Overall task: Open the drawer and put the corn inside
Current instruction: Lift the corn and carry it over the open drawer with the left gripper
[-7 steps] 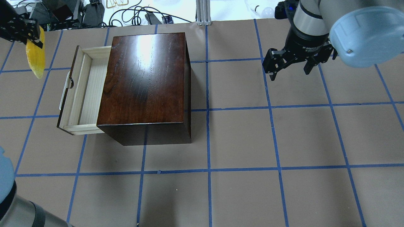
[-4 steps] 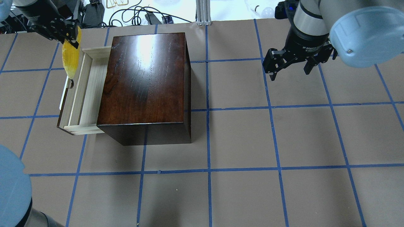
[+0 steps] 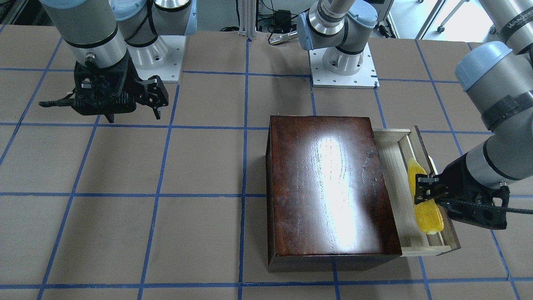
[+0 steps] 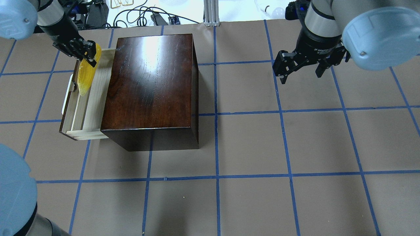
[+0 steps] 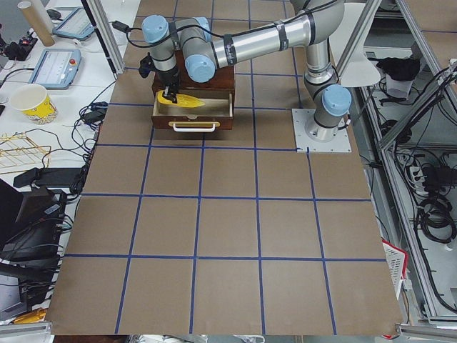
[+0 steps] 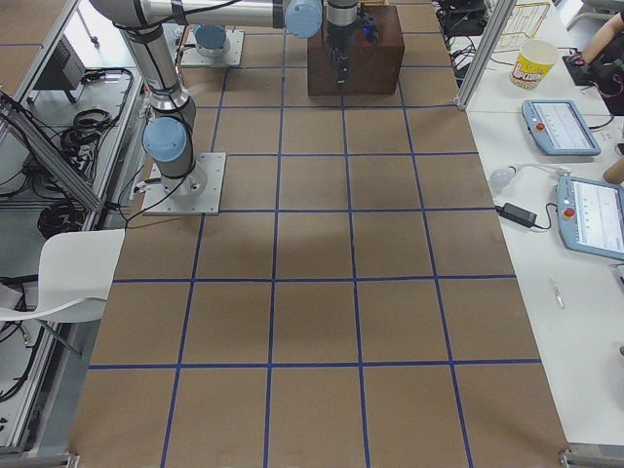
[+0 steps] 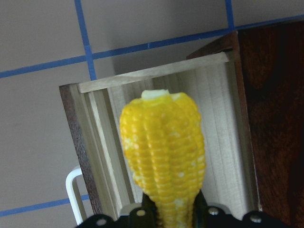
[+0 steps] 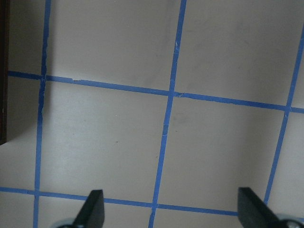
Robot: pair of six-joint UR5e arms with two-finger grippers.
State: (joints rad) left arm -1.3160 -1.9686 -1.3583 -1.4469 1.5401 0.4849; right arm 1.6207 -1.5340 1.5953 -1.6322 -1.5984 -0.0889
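Note:
The drawer (image 4: 95, 98) stands pulled out to the left of the dark-brown box (image 4: 151, 82), with its white loop handle (image 4: 66, 98) on the outer side. My left gripper (image 4: 88, 56) is shut on the yellow corn (image 4: 85, 75) and holds it over the far half of the drawer. In the front-facing view the corn (image 3: 429, 216) lies along the drawer (image 3: 397, 183), next to its front panel. The left wrist view shows the corn (image 7: 164, 156) above the pale drawer floor (image 7: 218, 118); I cannot tell if they touch. My right gripper (image 4: 301, 73) is open and empty, far right.
The box (image 3: 329, 187) sits left of centre on brown paper with a blue tape grid. Cables and equipment lie beyond the table's far edge (image 4: 137, 13). The right wrist view shows only taped paper below the open right gripper (image 8: 173, 209).
My left gripper has carried the corn rightward, from left of the drawer to over its far half, and lower. The drawer and the right arm have not moved.

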